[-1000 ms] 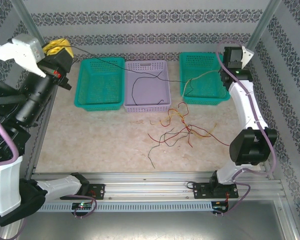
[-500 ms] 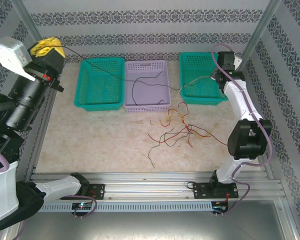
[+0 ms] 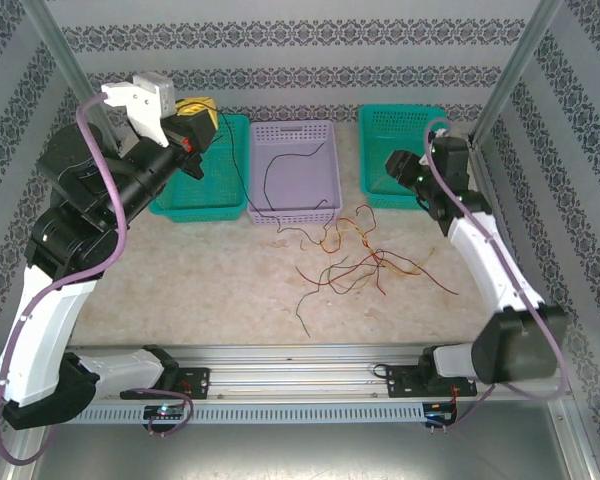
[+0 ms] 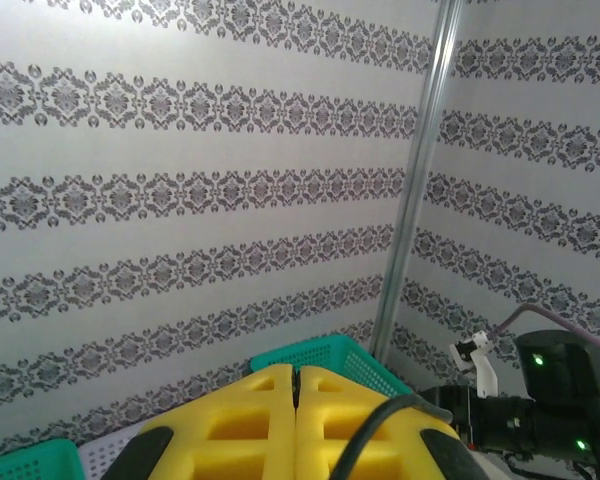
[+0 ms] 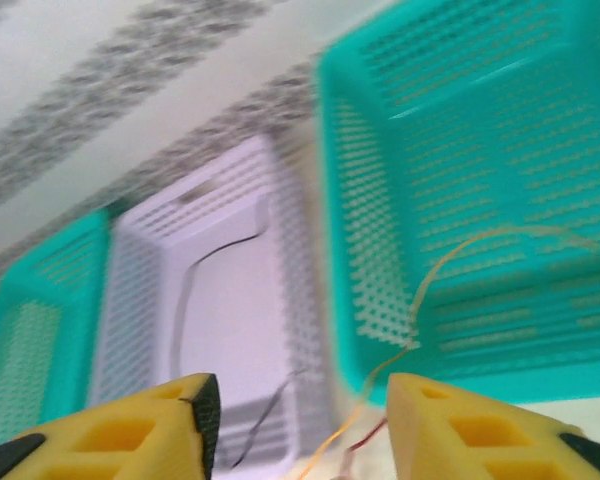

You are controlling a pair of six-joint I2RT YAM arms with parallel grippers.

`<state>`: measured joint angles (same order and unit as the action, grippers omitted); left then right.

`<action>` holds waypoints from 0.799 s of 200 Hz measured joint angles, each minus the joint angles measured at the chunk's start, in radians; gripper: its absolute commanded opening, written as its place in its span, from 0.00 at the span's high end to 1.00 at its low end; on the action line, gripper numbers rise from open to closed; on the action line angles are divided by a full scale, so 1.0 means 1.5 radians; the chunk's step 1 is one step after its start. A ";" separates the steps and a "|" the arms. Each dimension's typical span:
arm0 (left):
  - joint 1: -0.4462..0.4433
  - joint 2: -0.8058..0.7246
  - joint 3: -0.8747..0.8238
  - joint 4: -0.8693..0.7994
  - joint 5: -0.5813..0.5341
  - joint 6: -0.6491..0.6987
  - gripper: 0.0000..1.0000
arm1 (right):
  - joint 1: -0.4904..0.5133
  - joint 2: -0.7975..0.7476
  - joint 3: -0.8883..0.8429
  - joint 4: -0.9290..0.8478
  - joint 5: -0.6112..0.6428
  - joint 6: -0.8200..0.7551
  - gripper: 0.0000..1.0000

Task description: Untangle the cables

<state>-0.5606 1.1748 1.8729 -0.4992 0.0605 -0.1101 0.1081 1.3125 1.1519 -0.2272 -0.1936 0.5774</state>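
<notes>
The left gripper [image 3: 198, 118] hangs in the upper left of the top view, above the left teal basket [image 3: 195, 208]. In its wrist view the yellow fingers [image 4: 260, 425] are pressed flat together with no gap. A thin black line runs from the tips down to the near-left corner of the purple basket [image 3: 295, 213]. It runs on over the table to the tangle, apart from the black cable [image 3: 267, 180] that curves across the basket's floor (it looks like a separate strand, pinched at the gripper end).

The right gripper [image 3: 393, 162] sits in the upper right, over the near-left corner of the right teal basket [image 3: 420, 198]. In its wrist view [image 5: 300, 400] the jaws stand apart with nothing between the pads. In that view a yellow cable [image 5: 460, 248] lies over the front wall of the right teal basket [image 5: 500, 110] and drops past the rim toward the gap. The purple basket [image 5: 130, 320] with the black cable [image 5: 183, 300] shows left of centre, and the left teal basket [image 5: 30, 330] is at the left edge.

The rest of the cables [image 3: 360, 265], red, yellow, orange and dark, lie in a loose tangle on the table [image 3: 180, 280]. The tangle is at centre right, in front of the purple basket, and one dark end trails toward the bottom of the frame.
</notes>
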 measured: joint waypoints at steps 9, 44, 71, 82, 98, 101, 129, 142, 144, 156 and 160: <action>0.000 0.000 0.000 0.001 0.004 -0.003 1.00 | 0.024 -0.026 -0.020 0.009 -0.018 -0.001 0.49; 0.000 0.000 0.022 0.009 0.015 -0.005 1.00 | 0.160 -0.089 -0.108 0.056 -0.075 -0.016 0.48; 0.000 0.000 0.044 0.009 0.013 -0.005 1.00 | 0.251 -0.127 -0.179 0.063 -0.092 -0.042 0.46; 0.000 -0.002 0.048 0.010 0.012 -0.005 1.00 | 0.276 -0.142 -0.198 0.058 -0.090 -0.058 0.46; 0.000 -0.004 0.047 0.010 0.012 -0.005 1.00 | 0.300 -0.153 -0.216 0.053 -0.081 -0.075 0.47; 0.000 -0.004 0.047 0.010 0.012 -0.005 1.00 | 0.304 -0.154 -0.220 0.053 -0.079 -0.077 0.47; 0.000 -0.006 0.036 0.010 0.009 -0.002 1.00 | 0.327 -0.154 -0.255 0.039 -0.025 -0.096 0.47; 0.000 -0.006 0.036 0.010 0.006 0.000 1.00 | 0.338 -0.149 -0.262 0.020 0.004 -0.108 0.47; 0.000 -0.006 0.036 0.010 0.006 0.000 1.00 | 0.339 -0.148 -0.263 0.019 0.007 -0.109 0.47; 0.000 -0.006 0.036 0.010 0.002 0.003 1.00 | 0.351 -0.140 -0.267 0.012 0.032 -0.117 0.47; 0.000 -0.006 0.036 0.011 0.000 0.004 1.00 | 0.356 -0.138 -0.270 0.012 0.039 -0.120 0.47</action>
<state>-0.5606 1.1656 1.9266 -0.4831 0.0605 -0.1036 0.6426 1.1057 0.7475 -0.2092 -0.1345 0.3973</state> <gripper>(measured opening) 0.053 0.531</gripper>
